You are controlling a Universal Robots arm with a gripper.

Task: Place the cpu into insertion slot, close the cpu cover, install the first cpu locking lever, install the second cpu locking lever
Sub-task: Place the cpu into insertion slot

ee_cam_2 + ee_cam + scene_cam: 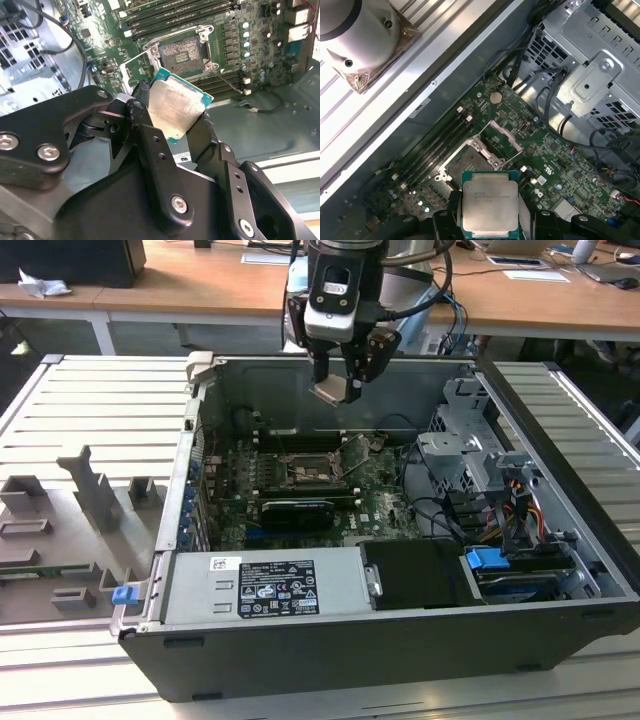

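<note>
My gripper [336, 380] hangs above the open computer case, shut on the cpu [329, 392], a flat square chip with a pale metal top. In both wrist views the cpu [175, 106] [490, 202] sits clamped by its edges between the black fingers [141, 97]. Below it on the green board lies the insertion slot [305, 472] [183, 50] [466, 162], a dark square recess that stands uncovered. The cpu cover [361, 454] [137, 67] [503, 139] is swung up beside the slot. The cpu is well above the slot and apart from it.
Long black memory slots [437, 145] run beside the socket. A metal drive cage [470, 440] with cables fills the exterior view's right side of the case. A black card [296, 512] and the power supply [265, 585] lie nearer the front. Grey fixtures [90, 490] stand outside.
</note>
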